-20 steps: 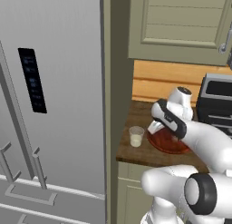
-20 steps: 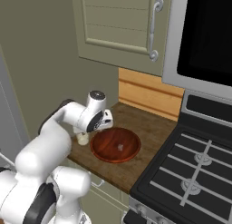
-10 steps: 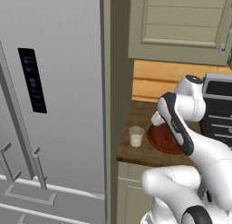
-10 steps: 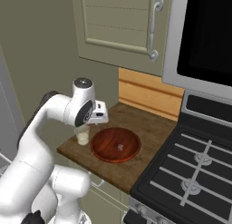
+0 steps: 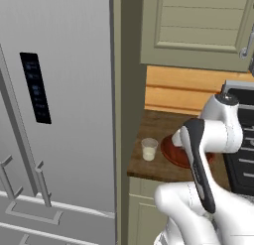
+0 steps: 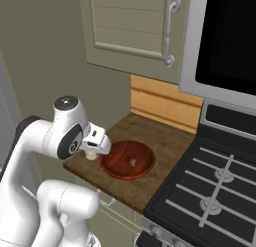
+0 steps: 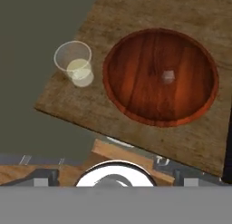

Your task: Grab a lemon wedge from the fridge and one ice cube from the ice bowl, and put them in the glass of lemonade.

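Small clear ice cube (image 7: 168,76) sits mid reddish-brown wooden bowl (image 7: 136,100), near the counter's front edge, below and to one side of the wide-open gripper.

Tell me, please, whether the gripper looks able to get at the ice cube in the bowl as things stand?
Probably yes: the ice cube lies alone and uncovered in the reddish-brown bowl, with the open gripper above the counter beside it.

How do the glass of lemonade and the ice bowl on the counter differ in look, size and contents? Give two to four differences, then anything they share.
The glass of lemonade is clear; the ice bowl is opaque reddish-brown with a wood grain.
The glass is small and narrow; the bowl is several times wider and shallow.
The glass holds pale yellowish liquid; the bowl holds one small ice cube.
Both are round, upright and stand side by side, apart, on the wooden counter.
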